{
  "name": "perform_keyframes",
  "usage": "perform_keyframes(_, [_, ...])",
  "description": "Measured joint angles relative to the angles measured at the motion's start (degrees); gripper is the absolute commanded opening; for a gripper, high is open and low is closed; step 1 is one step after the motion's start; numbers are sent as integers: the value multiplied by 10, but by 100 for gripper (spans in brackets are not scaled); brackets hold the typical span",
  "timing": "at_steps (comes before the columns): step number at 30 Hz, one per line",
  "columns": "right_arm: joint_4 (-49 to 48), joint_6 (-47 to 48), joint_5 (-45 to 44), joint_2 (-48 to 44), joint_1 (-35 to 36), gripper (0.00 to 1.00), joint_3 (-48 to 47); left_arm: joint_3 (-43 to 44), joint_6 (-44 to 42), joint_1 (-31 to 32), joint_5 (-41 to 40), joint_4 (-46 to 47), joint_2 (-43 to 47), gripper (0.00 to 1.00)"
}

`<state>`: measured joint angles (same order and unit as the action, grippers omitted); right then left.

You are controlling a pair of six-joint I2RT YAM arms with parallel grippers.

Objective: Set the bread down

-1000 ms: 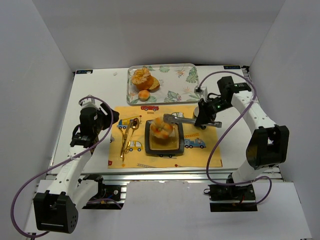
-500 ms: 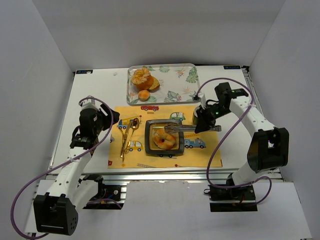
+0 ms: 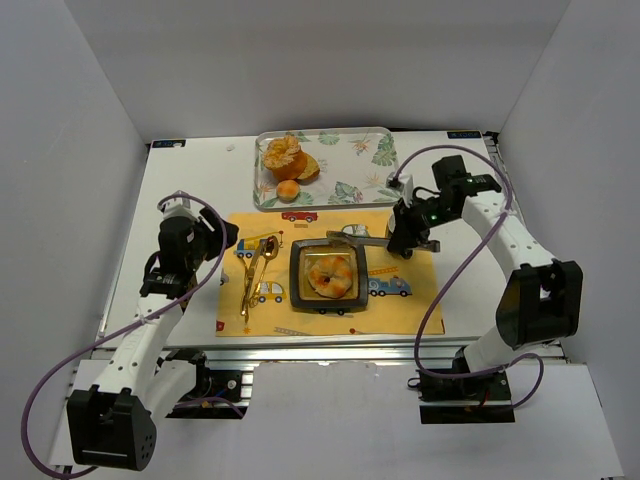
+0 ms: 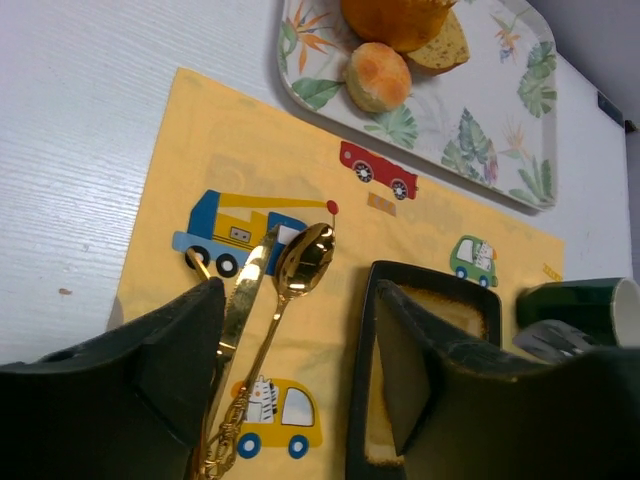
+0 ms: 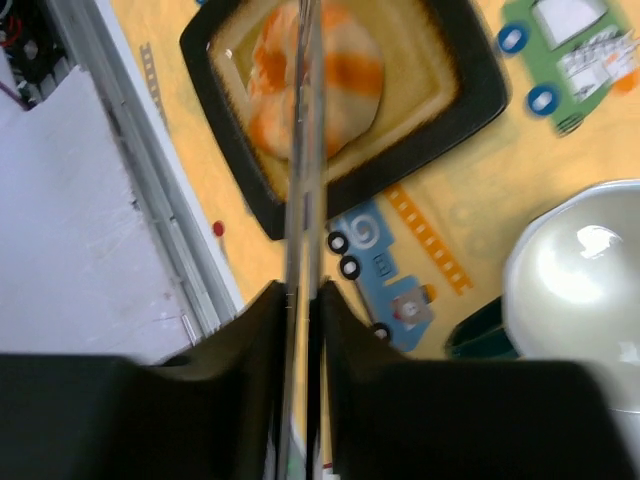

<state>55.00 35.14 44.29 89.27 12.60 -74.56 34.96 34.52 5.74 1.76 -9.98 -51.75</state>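
Bread (image 3: 331, 275) sits on the dark square plate (image 3: 296, 282) at mid-frame. It is likely light, soft and crushable, best held gently across its sides. Nearby the right pincer (image 5: 303, 297) pinches metal tongs (image 5: 306, 150); the left pincer (image 4: 300, 310) gapes wide, holding nothing.

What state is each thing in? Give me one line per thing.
bread: lying on the plate, free of the tongs.
plate: flat on the placemat, holding the bread.
tongs: pinched shut, empty.
right gripper: fingers clamped on the tongs.
left gripper: fingers wide open, empty.
mug: upright.
spoon, knife: flat on the placemat.
tray: holding pastry and bun.
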Motion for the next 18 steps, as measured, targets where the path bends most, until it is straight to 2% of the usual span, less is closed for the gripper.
perform_keyframes(1, [-9, -6, 0, -3, 0, 0, -4, 0, 1, 0, 3, 2, 0, 45])
perform_keyframes(3, [-46, -27, -7, -20, -1, 0, -7, 0, 8, 0, 14, 12, -2, 0])
perform_keyframes(7, [-193, -123, -61, -96, -24, 0, 28, -4, 13, 0, 53, 51, -16, 0])
perform_keyframes(9, [-295, -181, -122, -162, -54, 0, 91, -8, 17, 2, 79, 70, -27, 0])
perform_keyframes(10, [-339, -205, -156, -187, -67, 0, 123, -8, 17, 6, 87, 76, -33, 3])
perform_keyframes(11, [-396, -229, -203, -214, -83, 0, 165, -8, 17, 13, 95, 85, -41, 10])
perform_keyframes(12, [-431, -247, -243, -227, -95, 0, 195, -7, 13, 23, 103, 91, -49, 33])
perform_keyframes(14, [-483, -275, -301, -223, -128, 0, 239, -5, 4, 52, 109, 96, -66, 51])
perform_keyframes(15, [-499, -285, -317, -205, -145, 0, 250, 0, -1, 73, 110, 96, -79, 58])
perform_keyframes(18, [-537, -299, -344, -128, -197, 0, 271, 23, -20, 133, 106, 87, -118, 61])
